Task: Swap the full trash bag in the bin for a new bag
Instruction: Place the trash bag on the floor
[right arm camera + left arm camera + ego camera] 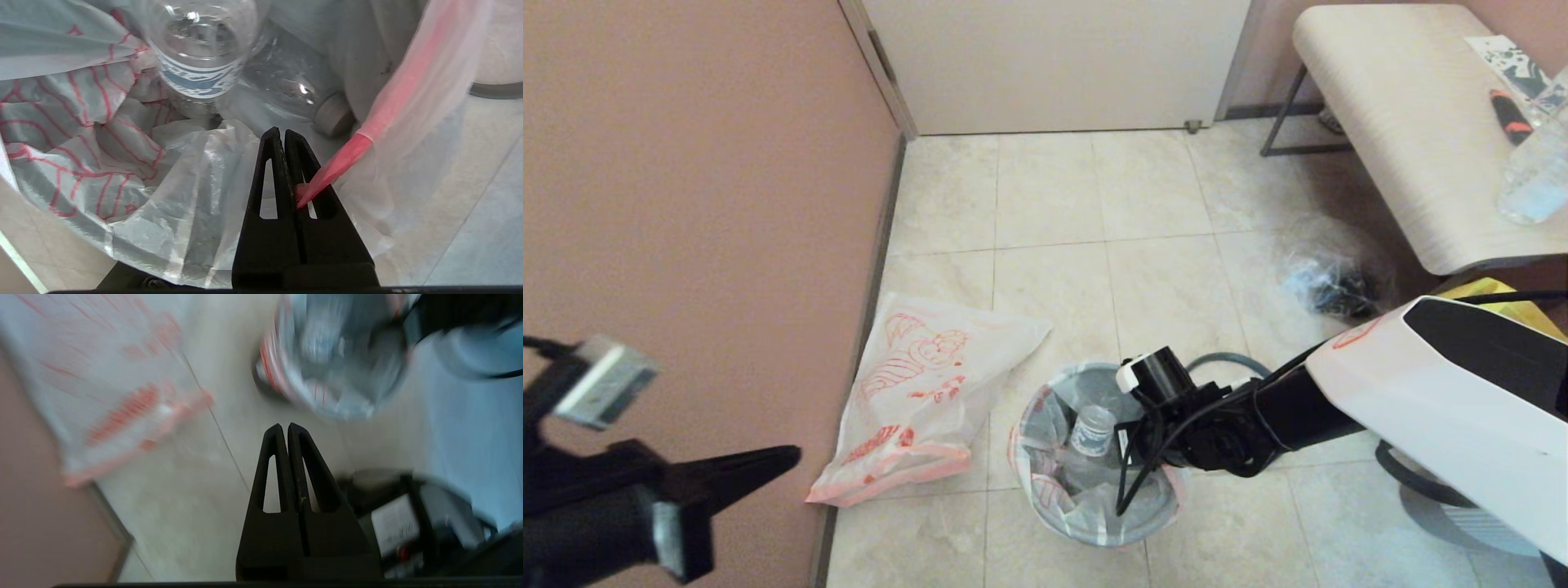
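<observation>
Right wrist view: right gripper (284, 134) clamped on the full trash bag's (122, 171) red handle inside the bin (1094, 527).

New bag (913, 392) left of bin (1045, 425)

I'm seeing soft, even indoor light in the head view, with faint shadows lying under the bench (1405, 122). The left wrist view is smearing heavily with motion blur. The right wrist view is staying crisp, and glare is glinting off a clear bottle (204, 45).
</observation>
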